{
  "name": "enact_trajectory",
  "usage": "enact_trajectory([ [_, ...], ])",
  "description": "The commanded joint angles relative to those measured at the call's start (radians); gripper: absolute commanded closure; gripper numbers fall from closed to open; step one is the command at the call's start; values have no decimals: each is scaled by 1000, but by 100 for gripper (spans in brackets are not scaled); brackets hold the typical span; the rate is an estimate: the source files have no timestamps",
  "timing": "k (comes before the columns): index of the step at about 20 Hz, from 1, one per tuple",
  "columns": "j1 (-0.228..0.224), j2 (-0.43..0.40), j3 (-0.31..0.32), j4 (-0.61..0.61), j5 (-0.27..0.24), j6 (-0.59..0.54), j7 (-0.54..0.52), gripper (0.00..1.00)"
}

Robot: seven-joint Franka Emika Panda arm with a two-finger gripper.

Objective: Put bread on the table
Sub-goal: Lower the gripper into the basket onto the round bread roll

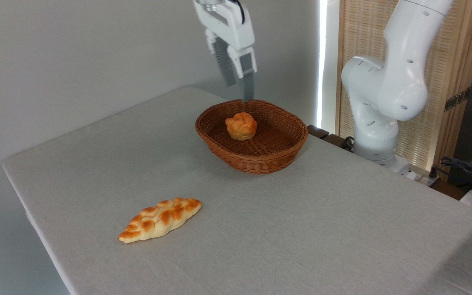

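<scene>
The bread [241, 125], a small round knotted bun with an orange crust, sits inside the brown wicker basket [260, 159] toward its back left. My gripper [239, 91] hangs above the basket's far rim, a little above and behind the bun, not touching it. Its two grey fingers [247, 88] point down with a gap between them and nothing held, so it is open. The table [322, 229] is covered in a light-grey cloth.
A long braided loaf [160, 219] lies on the cloth at the front left. The arm's white base [377, 102] stands at the table's far right edge, with a slatted wooden panel behind it and cables at the far right.
</scene>
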Motion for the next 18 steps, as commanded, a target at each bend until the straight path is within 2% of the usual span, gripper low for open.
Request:
enact_trajectory([
  [1, -195, -32, 80, -142, -17, 3, -2, 0],
  [6, -292, -37, 81, -238, -20, 130, 1, 0],
  [8, -321, -32, 81, -255, -68, 192, 0, 0],
  [10, -326, -29, 81, -275, -131, 235, -4, 0],
  [12, -335, -28, 75, -301, -133, 261, -4, 0],
  [18, -361, -14, 74, -381, -133, 440, -2, 0],
])
